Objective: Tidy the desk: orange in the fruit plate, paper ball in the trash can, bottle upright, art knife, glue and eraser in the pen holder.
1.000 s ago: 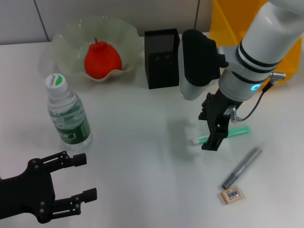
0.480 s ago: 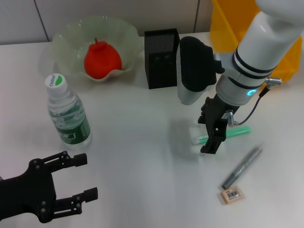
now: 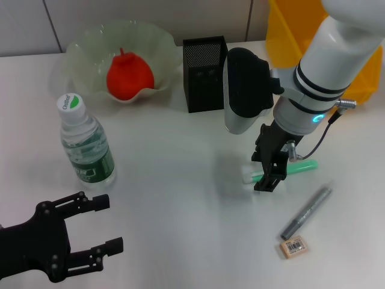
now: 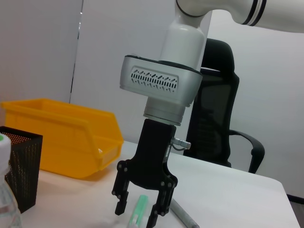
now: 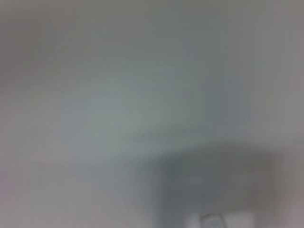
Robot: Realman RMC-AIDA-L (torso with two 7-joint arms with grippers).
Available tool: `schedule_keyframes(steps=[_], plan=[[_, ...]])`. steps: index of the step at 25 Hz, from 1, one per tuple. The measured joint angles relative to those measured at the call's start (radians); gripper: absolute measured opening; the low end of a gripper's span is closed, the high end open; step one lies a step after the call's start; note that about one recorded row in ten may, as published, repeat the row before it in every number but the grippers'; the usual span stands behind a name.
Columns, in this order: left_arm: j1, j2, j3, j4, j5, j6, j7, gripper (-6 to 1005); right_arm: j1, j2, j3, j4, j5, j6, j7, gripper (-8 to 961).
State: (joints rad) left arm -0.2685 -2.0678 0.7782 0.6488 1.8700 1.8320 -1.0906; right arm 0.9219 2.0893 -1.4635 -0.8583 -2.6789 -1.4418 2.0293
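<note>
1. White and bare-topped, the desk (image 3: 180, 198) carries most of the job already done: the lumpy red-orange orange (image 3: 128, 76) sits in the pale green scalloped fruit plate (image 3: 84, 45), the clear water bottle with the green label (image 3: 85, 143) stands upright, and no paper ball is in sight.
2. Over the last second the right claw (image 3: 269, 170) has barely moved, staying low over the white-capped end of the green glue stick (image 3: 283, 170); its fingers are spread, so the grasp looks close but not made.
3. The grey art knife (image 3: 305, 212) and the small beige barcode-stickered eraser (image 3: 294, 247) lie beyond it, well apart from the black mesh pen holder (image 3: 205, 73).
4. The left claw (image 3: 78, 235) rests open at the near desk edge.
5. The left wrist view shows the glue stick (image 4: 137, 212) between the right claw's spread fingers (image 4: 120, 202), with the yellow plastic trash can (image 4: 66, 137) behind. The right wrist view shows nothing usable.
</note>
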Motion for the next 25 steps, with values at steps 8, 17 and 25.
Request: schedule_keyframes(steps=[8, 17, 25], plan=[[0.000, 0.000, 0.000, 0.000, 0.000, -0.001, 0.000, 785, 0.000, 0.000, 0.000, 0.001, 0.000, 0.002, 0.000, 574], [-0.001, 0.000, 0.001, 0.000, 0.000, -0.001, 0.000, 784, 0.002, 0.000, -0.001, 0.002, 0.001, 0.002, 0.002, 447], [-0.002, 0.000, 0.001, 0.000, -0.001, -0.001, 0.000, 784, 0.017, 0.000, -0.002, 0.039, 0.001, 0.014, 0.002, 421]])
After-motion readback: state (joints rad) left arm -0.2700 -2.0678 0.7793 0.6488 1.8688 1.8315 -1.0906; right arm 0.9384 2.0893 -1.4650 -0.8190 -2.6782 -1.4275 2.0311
